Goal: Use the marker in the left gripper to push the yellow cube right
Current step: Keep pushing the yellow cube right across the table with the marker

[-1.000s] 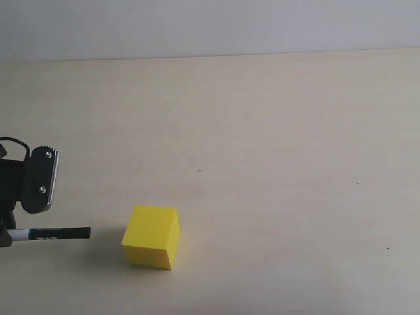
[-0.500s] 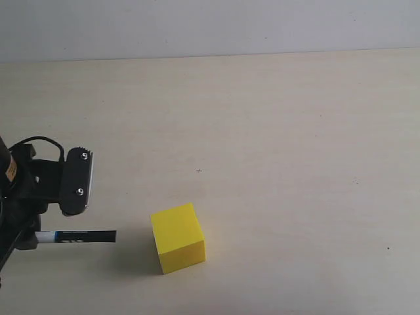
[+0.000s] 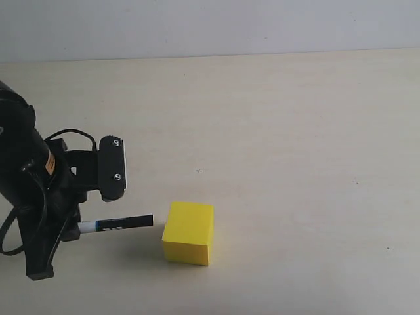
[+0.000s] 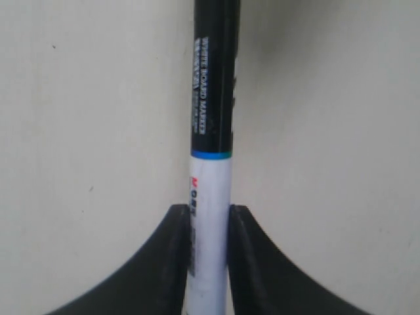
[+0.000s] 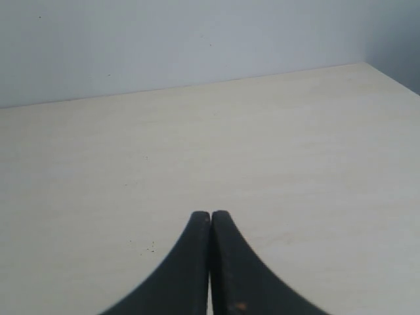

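Observation:
The yellow cube (image 3: pixel 189 233) sits on the pale table (image 3: pixel 282 131), low and left of centre. My left gripper (image 3: pixel 84 223) is to its left, shut on the white barrel of the marker (image 3: pixel 118 223). The marker lies level and its black cap points right at the cube's left side, with a narrow gap showing between them. In the left wrist view the fingertips (image 4: pixel 178 220) clamp the marker (image 4: pixel 211 131) and the cube is out of frame. My right gripper (image 5: pixel 210 214) is shut on nothing over bare table and does not show in the exterior view.
The left arm's black body (image 3: pixel 29 177) and its cables fill the left edge of the exterior view. A pale wall (image 3: pixel 210 26) runs behind the table's far edge.
My left arm has travelled right with the marker. The yellow cube has slid right and turned a little over the three frames.

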Tool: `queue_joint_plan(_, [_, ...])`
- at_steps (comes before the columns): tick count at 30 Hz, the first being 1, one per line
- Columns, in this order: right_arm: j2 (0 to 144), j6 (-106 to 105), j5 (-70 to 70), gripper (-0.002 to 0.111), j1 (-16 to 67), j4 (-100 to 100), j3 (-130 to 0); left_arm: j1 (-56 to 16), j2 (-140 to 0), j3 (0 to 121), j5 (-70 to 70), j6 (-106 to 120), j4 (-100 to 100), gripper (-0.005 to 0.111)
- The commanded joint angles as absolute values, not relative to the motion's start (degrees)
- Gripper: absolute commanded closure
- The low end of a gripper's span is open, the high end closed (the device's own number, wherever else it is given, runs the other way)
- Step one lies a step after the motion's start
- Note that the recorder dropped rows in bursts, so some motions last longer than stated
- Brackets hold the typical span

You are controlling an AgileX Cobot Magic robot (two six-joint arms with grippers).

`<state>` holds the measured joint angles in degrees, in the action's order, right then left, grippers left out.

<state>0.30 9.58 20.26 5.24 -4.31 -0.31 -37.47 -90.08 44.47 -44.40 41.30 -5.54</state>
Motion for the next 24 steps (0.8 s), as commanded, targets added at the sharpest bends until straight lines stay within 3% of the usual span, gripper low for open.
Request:
queue_joint_plan(1, [0.0, 9.3, 19.8, 0.108, 5.0, -4.3, 0.0, -37.9, -90.1, 44.6, -46.7, 41.1, -4.0, 0.107])
queue_joint_plan(24, [0.0, 9.2, 19.6, 0.108, 5.0, -4.3, 0.0, -38.6, -91.2, 44.6, -43.1, 41.0, -4.3, 0.107])
